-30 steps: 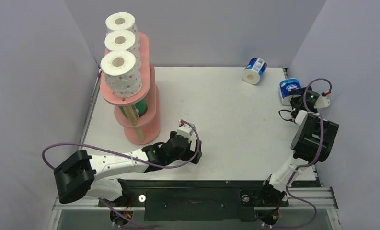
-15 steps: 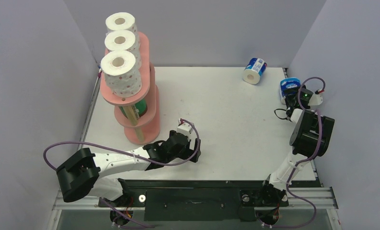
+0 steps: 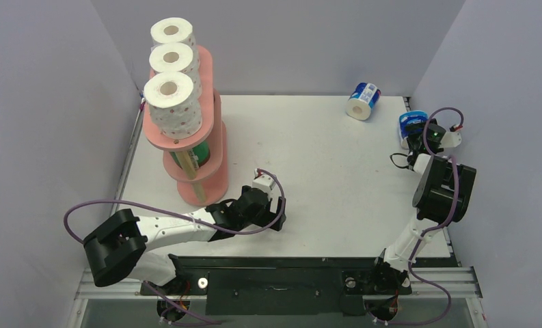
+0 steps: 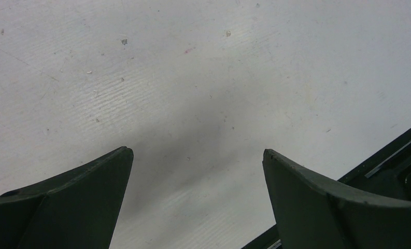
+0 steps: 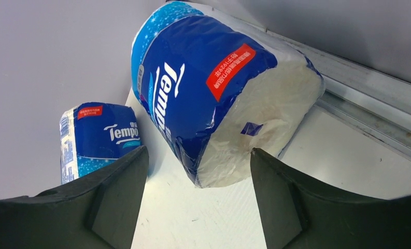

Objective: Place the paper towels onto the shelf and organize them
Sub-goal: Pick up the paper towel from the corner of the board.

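Top external view, worktop [image 3: 309, 171]: shelf [image 3: 207, 72], salmon-pink, three tiers on pale posts, stands at 10 o'clock near the left wall. Top tier holds three white red-dotted rolls, upright and close together in a row: far dotted roll [image 3: 172, 31], middle dotted roll [image 3: 175, 59], near dotted roll [image 3: 173, 102]. The tier beneath holds a green-wrapped roll [image 3: 201, 152], largely hidden under the top board; the other contents of the lower tiers cannot be made out. Far-edge roll [image 3: 363, 100], in a blue-white wrapper, lies on its side at 1 o'clock, well apart from the shelf. Corner roll [image 3: 410, 125], in a blue-white wrapper, sits at 2 o'clock by the right wall, with the wrist of the right arm [image 3: 439, 191] just beside it. Left arm [image 3: 172, 229] is stretched low over the near worktop, its wrist near the shelf's foot. Left wrist view: left pincer [image 4: 195, 151] is open with its fingers wide apart, only scuffed worktop between them, and a dark rail [image 4: 395, 161] at 4 o'clock. Right wrist view: right pincer [image 5: 197, 155] is open, one finger on either side of the corner roll, whose white paper end shows toward 4 o'clock; whether the fingers touch the wrapper cannot be told. The far-edge roll shows at 9 o'clock.
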